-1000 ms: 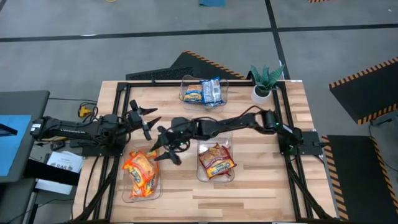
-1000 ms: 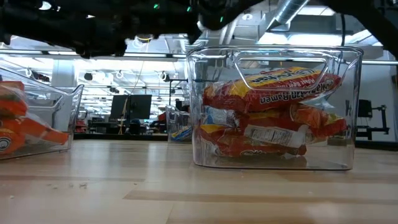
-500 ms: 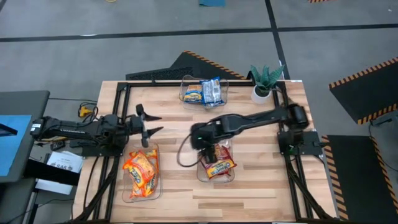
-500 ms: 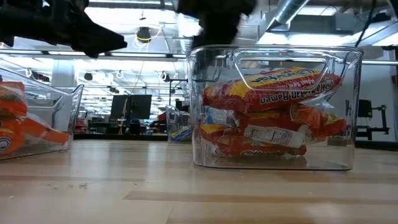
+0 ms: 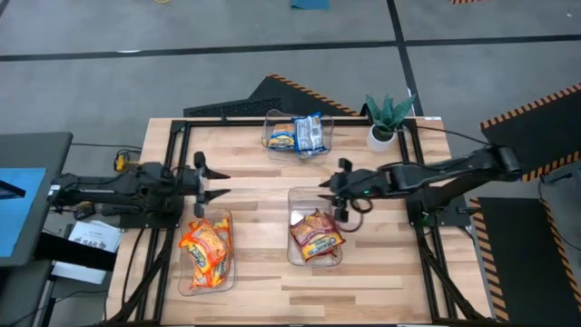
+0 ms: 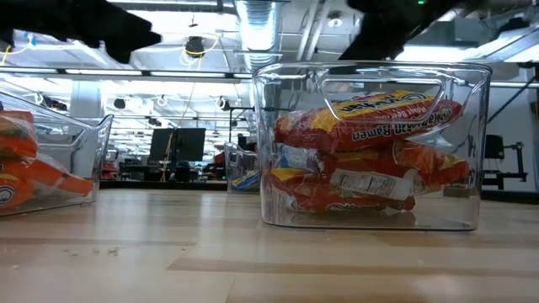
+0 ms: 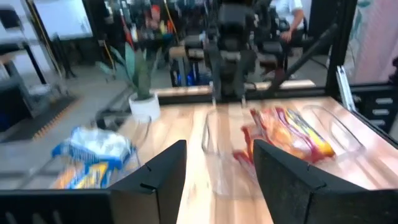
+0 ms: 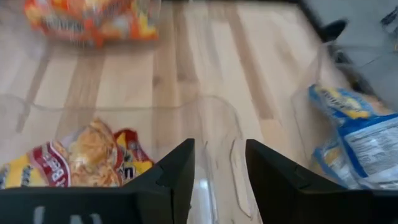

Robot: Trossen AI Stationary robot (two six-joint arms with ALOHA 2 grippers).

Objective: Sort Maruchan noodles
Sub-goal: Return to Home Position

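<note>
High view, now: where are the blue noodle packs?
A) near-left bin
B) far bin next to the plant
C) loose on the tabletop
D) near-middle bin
B: the blue noodle packs lie inside the clear bin at the far edge, beside the potted plant. None are loose on the wood.

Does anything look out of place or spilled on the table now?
Nothing stands out. The orange packets, red-brown packets and blue packets lie sorted, each kind in its own clear bin; none lies loose.
</note>
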